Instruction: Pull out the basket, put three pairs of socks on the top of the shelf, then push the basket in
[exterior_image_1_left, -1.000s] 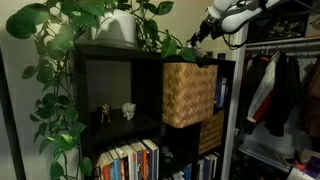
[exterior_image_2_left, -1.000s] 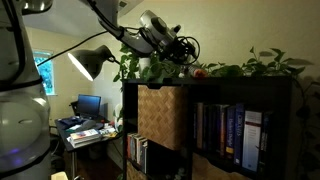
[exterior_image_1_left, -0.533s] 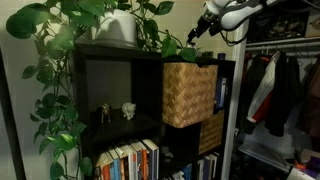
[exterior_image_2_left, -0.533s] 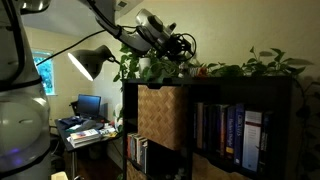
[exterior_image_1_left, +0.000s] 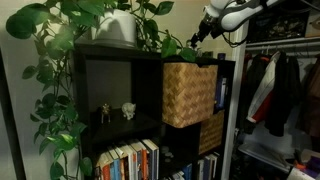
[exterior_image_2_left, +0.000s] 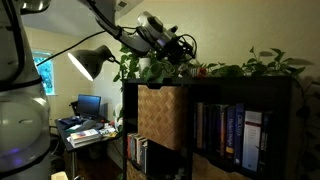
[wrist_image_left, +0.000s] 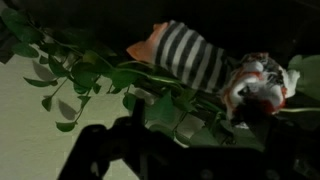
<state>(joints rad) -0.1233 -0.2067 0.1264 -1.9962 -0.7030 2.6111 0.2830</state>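
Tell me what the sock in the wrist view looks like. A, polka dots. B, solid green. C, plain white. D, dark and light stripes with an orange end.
D: in the wrist view the sock shows dark and light stripes and an orange end, lying among the leaves.

Arm (exterior_image_1_left: 236, 12): white links, reaching in from upper frame edge in both exterior views, forearm sloping downward. Wrist bent. Gripper (exterior_image_1_left: 197, 36) dark, held high, tip angled downward. Wrist view: fingers (wrist_image_left: 100, 150) only dim dark shapes at lower edge, spread apart, nothing clamped between jaws.
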